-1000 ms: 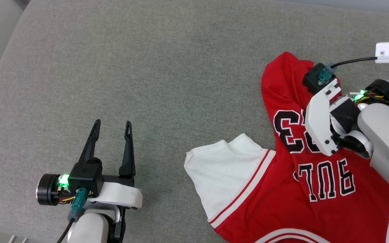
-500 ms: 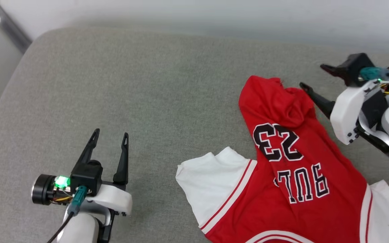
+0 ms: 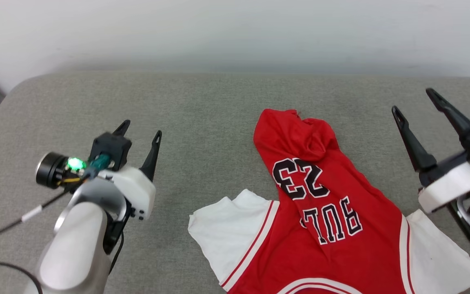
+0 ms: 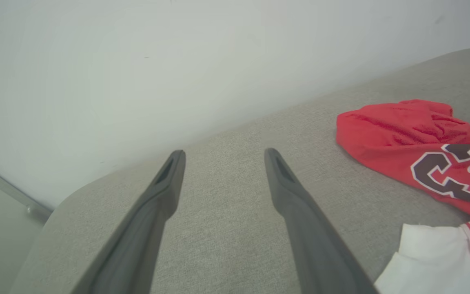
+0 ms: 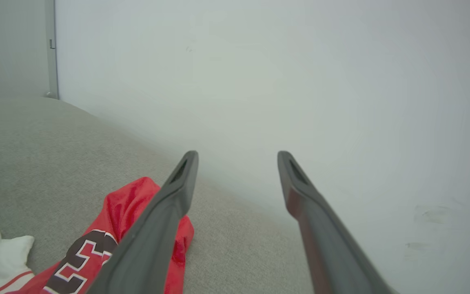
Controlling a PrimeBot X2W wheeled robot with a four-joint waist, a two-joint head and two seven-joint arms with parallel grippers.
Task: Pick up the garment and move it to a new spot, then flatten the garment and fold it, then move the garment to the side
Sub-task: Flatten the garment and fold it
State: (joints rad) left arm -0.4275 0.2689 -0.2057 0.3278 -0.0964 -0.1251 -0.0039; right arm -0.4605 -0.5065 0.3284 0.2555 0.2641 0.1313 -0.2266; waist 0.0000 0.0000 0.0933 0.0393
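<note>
Between the left end effector [image 3: 142, 128] and right end effector [image 3: 413, 101], both spread apart and empty, the garment [image 3: 333, 212] is seen bunched on the grey cushion [image 3: 202, 106] and is judged soft, light and limp, best pinched at its hem corners.

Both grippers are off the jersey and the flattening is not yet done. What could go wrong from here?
1. The garment is bunched at its far end; jaws closing there may pinch several layers and lock in creases.
2. It lies toward the right gripper, with the left gripper apart across bare cushion; a one-sided pull could drag it askew rather than spread it.
</note>
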